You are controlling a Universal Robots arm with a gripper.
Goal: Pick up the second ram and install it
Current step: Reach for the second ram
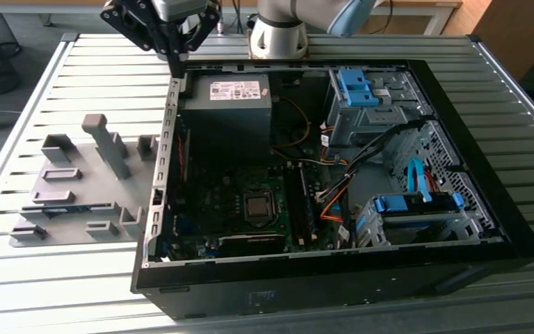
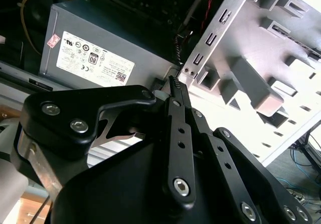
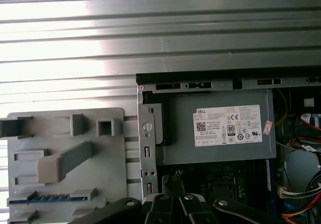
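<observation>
In the exterior view I am hovering my black two-fingered pincer (image 1: 176,69) above the far corner of the open black metal computer case (image 1: 489,139), on the exterior view's left. It is hanging just beside the grey box-shaped power supply with the white label (image 1: 234,104). My fingers are pressing together and gripping nothing; the second wrist view is showing them closed, pad against pad (image 2: 175,83).

The second ram, a long thin blue-green circuit-board stick (image 1: 63,207), is standing on its long edge in a slot of the grey plastic fixture plate (image 1: 91,174), well apart from me. The plate is sitting on the slatted metal table (image 1: 26,278) to the exterior view's left of the case. The first wrist view is showing the stick (image 3: 50,198) at the plate's near edge.

I am judging the stick to be light, stiff and fragile, so it should not bend but could crack or shift under a hard squeeze. I am reckoning the best hold is across its thin width at mid-length, on the upper long edge, away from the contact edge and the chips.
</observation>
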